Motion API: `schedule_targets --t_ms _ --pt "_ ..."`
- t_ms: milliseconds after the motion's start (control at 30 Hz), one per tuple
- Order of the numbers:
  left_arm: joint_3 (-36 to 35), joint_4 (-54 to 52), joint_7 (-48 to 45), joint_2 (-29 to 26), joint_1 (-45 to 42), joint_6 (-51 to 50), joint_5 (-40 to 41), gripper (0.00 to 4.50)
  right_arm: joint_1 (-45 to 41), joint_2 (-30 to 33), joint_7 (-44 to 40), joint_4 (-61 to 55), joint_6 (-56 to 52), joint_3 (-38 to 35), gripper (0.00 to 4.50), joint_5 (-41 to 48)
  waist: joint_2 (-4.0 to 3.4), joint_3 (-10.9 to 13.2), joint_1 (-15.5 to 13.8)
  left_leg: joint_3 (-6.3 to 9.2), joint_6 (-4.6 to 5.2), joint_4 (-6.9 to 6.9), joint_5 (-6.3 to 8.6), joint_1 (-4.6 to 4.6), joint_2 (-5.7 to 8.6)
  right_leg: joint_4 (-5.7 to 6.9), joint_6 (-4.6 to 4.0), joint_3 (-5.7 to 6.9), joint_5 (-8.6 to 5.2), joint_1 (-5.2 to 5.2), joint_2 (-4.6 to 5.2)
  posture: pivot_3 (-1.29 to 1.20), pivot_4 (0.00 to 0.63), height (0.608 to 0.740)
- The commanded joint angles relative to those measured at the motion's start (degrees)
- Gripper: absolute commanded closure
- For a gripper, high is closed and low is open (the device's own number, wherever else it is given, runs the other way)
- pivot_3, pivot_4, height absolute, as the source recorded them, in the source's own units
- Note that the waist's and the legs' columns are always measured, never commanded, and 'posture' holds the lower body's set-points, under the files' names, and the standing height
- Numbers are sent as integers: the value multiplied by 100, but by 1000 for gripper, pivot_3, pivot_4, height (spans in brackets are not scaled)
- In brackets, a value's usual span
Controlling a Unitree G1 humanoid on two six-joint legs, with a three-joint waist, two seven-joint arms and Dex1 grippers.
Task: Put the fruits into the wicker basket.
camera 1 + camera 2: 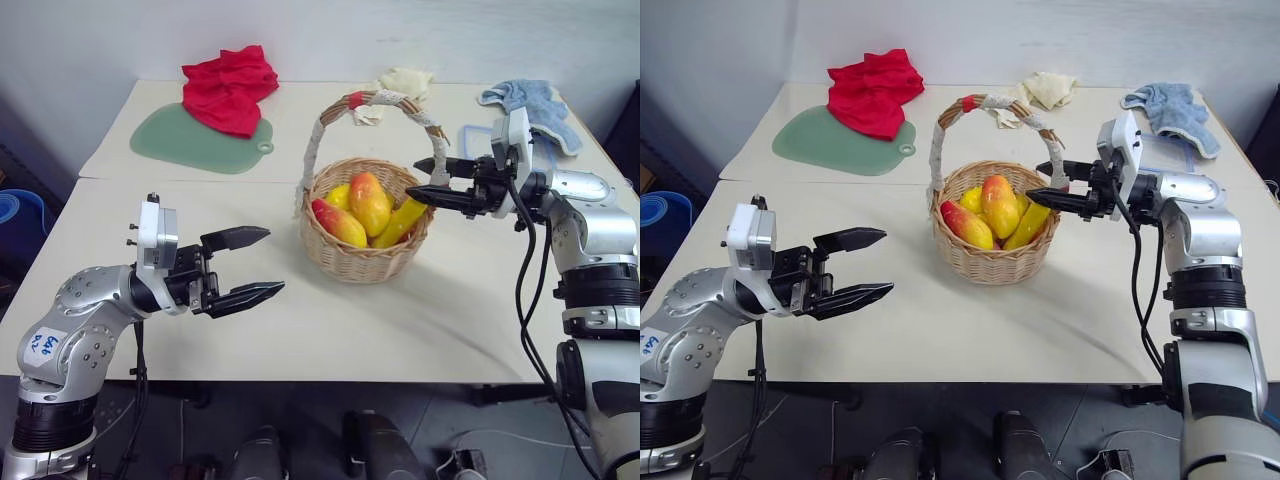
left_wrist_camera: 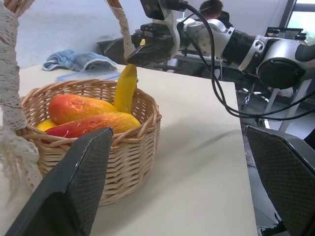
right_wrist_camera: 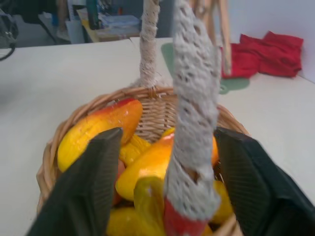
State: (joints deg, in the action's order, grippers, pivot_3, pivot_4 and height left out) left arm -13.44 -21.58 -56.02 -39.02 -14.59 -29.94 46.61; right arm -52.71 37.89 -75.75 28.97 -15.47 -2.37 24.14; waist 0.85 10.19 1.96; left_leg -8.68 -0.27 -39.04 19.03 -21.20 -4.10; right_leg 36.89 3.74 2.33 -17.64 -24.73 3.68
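The wicker basket [image 1: 360, 262] stands mid-table with its cloth-wrapped handle [image 1: 320, 130] arching over it. Two yellow-to-red fruits [image 1: 370, 203] [image 1: 340, 222] lie inside it, beside smaller all-yellow pieces [image 1: 400, 222]. My right gripper [image 1: 415, 180] hovers level at the basket's right rim, pointing left. It is open, and in the right wrist view the handle [image 3: 194, 98] rises between its fingers [image 3: 93, 182] with gaps on both sides. My left gripper [image 1: 272, 262] is open and empty above the table, to the left of the basket. The left wrist view shows the basket [image 2: 123, 162] and fruits [image 2: 78, 108] ahead of it.
A red cloth [image 1: 230, 85] lies on a green cutting board [image 1: 195, 140] at the back left. A cream cloth [image 1: 405, 82] sits behind the basket and a blue cloth [image 1: 535, 105] at the back right. The table's front edge [image 1: 300, 378] runs below my left gripper.
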Motion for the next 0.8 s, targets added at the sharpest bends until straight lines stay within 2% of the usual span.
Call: schedule_targets --t_ms 33,167,300,400,633,733,800 --pt "-120 -176 8 -71 41 24 88 0 -121 45 -296 -83 -312 -198 3025 291 0 0 -25 0 0 0 0 0 2 1 0 0 0 0 2 0 150 740" --pt "-105 -173 2 -72 83 52 72 0 78 117 -380 -266 -383 -234 4307 299 0 0 -25 0 0 0 1 0 3 2 0 2 0 -1 12 0 150 740" --pt "-14 -53 -76 -55 -5 92 22 0 354 199 -134 -623 -342 -470 4298 343 0 0 -36 2 -2 0 2 1 2 2 0 4 0 0 12 0 150 740" --pt "90 92 -175 -22 -126 136 -33 0 672 348 386 -1358 -700 -979 4298 634 0 0 -55 4 -1 0 2 -2 9 2 0 10 0 0 21 0 150 740" --pt "455 472 -492 147 -384 266 -162 0 2340 950 2033 -3225 -1760 -3045 4298 1273 -3 2 -148 13 2 3 3 -8 22 -2 1 25 0 0 38 0 150 740" --pt "671 741 -695 254 -626 329 -257 0 3010 1056 2582 -3489 -1738 -3867 4298 1159 -3 2 -175 10 2 2 3 -2 25 -3 1 22 0 6 36 0 150 740" --pt "824 947 -870 319 -816 397 -344 0 3396 1133 2773 -3493 -1716 -4157 4298 1041 -5 1 -176 10 2 0 2 0 29 -2 1 21 0 8 20 0 150 740"
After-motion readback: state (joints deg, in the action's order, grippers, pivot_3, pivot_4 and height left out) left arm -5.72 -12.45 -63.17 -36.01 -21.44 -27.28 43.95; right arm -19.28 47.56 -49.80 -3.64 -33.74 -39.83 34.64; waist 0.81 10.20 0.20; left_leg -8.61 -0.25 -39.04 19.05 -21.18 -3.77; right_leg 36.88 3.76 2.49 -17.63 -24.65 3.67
